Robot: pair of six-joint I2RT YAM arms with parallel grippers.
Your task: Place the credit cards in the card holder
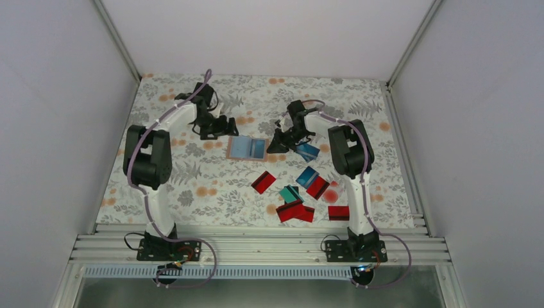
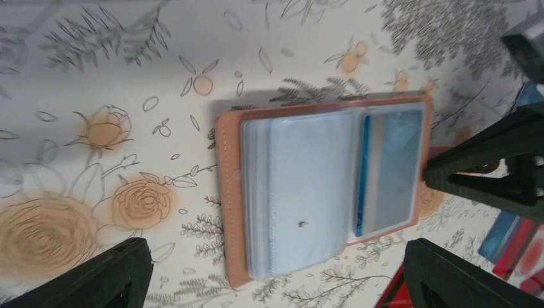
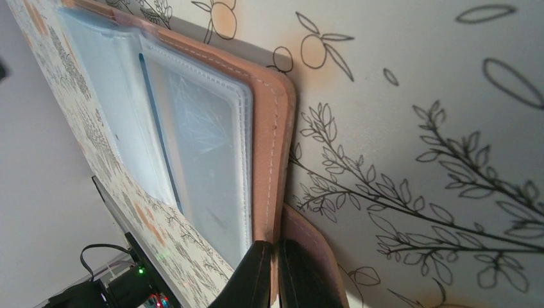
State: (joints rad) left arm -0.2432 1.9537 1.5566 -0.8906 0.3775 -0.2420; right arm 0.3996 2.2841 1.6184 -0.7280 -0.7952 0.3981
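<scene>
- Pinning tan leather-like rectangular card holder (image 1: 247, 148) open: black right pincer (image 3: 274, 269), clamped on its edge, seemingly as anchor.
- Black left pincer (image 2: 276, 247): jaws apart above it, empty.

The left arm (image 1: 153, 157) rises from its base at the near left, folds at the elbow and reaches forward and to the right. Its wrist tips the left gripper (image 1: 217, 126) downward, with the jaws spread wide and nothing between them. The right arm (image 1: 349, 151) stands up from the near right and bends at the elbow, its forearm stretching forward and to the left. The right gripper (image 3: 274, 249) points down with its jaws pressed together, pinching the edge of the card holder (image 3: 272, 147). The two grippers are near each other but apart.
</scene>
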